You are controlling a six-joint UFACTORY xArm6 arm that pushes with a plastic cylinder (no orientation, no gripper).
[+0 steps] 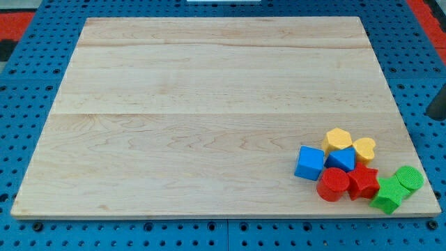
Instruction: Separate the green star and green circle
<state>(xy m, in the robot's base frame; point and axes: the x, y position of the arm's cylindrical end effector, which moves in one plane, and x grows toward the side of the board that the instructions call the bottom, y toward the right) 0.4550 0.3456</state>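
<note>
Green star (pixel 387 195) touching green circle (pixel 409 178)

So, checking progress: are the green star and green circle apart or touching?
Touching: the green star sits against the green circle, no board showing between them. My tip isn't clearly visible.

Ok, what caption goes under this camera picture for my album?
Coloured blocks huddle at the wooden board's bottom right, green star touching green circle; tip unseen.

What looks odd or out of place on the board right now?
Nothing looks damaged or spilled. All the blocks are bunched at the board's bottom right corner, with the green star and green circle touching near the edge. My tip isn't clearly visible; only a dark shape shows at the view's right edge.
</note>
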